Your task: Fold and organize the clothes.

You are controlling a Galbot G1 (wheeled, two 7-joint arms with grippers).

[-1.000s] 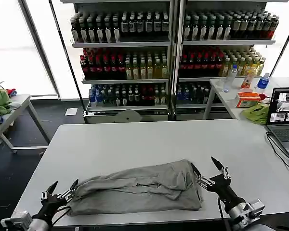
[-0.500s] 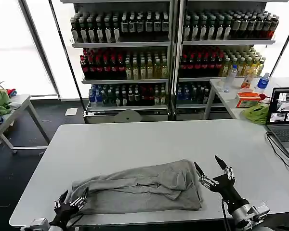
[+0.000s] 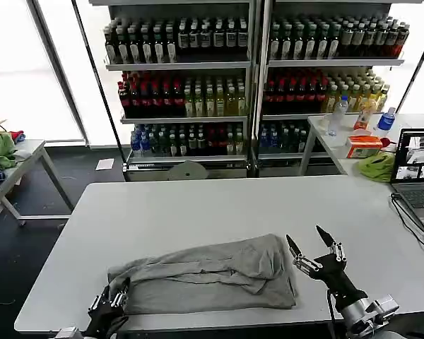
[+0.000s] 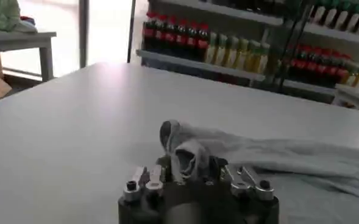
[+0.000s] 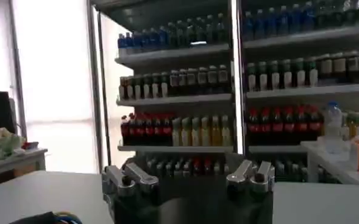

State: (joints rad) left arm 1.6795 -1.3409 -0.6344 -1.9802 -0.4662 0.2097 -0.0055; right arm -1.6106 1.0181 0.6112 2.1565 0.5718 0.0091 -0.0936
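- Head view: the grey shirt (image 3: pixel 205 277) lies bunched lengthwise near the front edge of the white table (image 3: pixel 198 205), rumpled rather than squared, so folding looks barely begun. The left gripper (image 3: pixel 109 305) sits at the shirt's near-left end. The right gripper (image 3: pixel 314 248) hovers spread open just right of the shirt, holding nothing.
- Left wrist view: the left gripper (image 4: pixel 196 176) is closed on a pinched-up corner of the shirt (image 4: pixel 277 155).
- Right wrist view: the right gripper (image 5: pixel 188 176) is open and empty, facing the bottle shelves (image 5: pixel 240 91).
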